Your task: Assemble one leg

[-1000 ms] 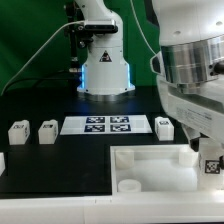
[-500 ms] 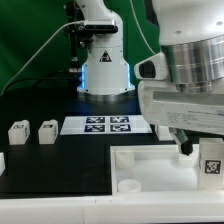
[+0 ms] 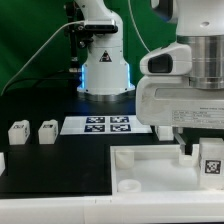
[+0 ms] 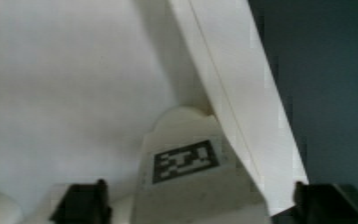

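Note:
A leg (image 3: 210, 161), a small white block with a marker tag, stands upright at the near right corner of the large white tray-like piece (image 3: 150, 157). My gripper (image 3: 197, 150) hangs just over it, jaws apart. In the wrist view the leg (image 4: 185, 160) sits between the two dark fingertips (image 4: 87, 203) with a small gap on each side; my gripper (image 4: 202, 208) is open around it. The tray's floor and raised rim (image 4: 229, 90) run behind the leg. Two more legs (image 3: 17, 133) (image 3: 47, 131) stand on the table at the exterior view's left.
The marker board (image 3: 95, 124) lies mid-table behind the tray. Another white part (image 3: 2, 160) shows at the exterior view's left edge. The arm's base (image 3: 105, 70) stands at the back. The gripper body hides the table at the right.
The gripper body has turned in place. The tagged leg in the tray corner has stayed where it was.

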Robot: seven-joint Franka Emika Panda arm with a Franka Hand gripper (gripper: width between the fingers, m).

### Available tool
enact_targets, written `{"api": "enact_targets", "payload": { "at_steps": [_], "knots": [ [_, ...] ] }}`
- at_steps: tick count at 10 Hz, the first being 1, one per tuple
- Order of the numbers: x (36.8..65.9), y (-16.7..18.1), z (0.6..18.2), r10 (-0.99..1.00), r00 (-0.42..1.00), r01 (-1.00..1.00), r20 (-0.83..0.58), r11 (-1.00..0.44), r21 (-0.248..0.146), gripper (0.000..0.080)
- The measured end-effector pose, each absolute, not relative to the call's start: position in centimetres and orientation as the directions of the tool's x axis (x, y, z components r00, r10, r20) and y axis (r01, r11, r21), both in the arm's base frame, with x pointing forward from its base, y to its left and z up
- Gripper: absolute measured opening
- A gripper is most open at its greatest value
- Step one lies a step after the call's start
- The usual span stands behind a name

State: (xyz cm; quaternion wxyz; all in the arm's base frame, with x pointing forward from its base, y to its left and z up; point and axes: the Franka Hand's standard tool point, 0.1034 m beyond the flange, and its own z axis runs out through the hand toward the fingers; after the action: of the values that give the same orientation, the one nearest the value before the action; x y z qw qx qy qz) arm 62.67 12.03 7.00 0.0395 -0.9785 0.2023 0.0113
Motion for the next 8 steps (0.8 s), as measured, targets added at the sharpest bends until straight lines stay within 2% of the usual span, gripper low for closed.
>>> {"api": "enact_targets", "payload": {
  "at_steps": [1,2,6,8],
  "knots": [
    [62.66,12.08,7.0,-0.42,0.907,-0.422,-0.041,-0.904,-0.074,0.037],
    [62.65,12.14,6.99,-0.545,0.837,-0.548,-0.055,-0.834,-0.072,0.0292],
    [62.64,12.27,6.99,-0.786,0.612,-0.791,-0.084,-0.609,-0.057,0.0292],
    [62.83,12.3,6.97,-0.927,0.36,-0.933,-0.11,-0.356,-0.05,0.0292]
  ]
}}
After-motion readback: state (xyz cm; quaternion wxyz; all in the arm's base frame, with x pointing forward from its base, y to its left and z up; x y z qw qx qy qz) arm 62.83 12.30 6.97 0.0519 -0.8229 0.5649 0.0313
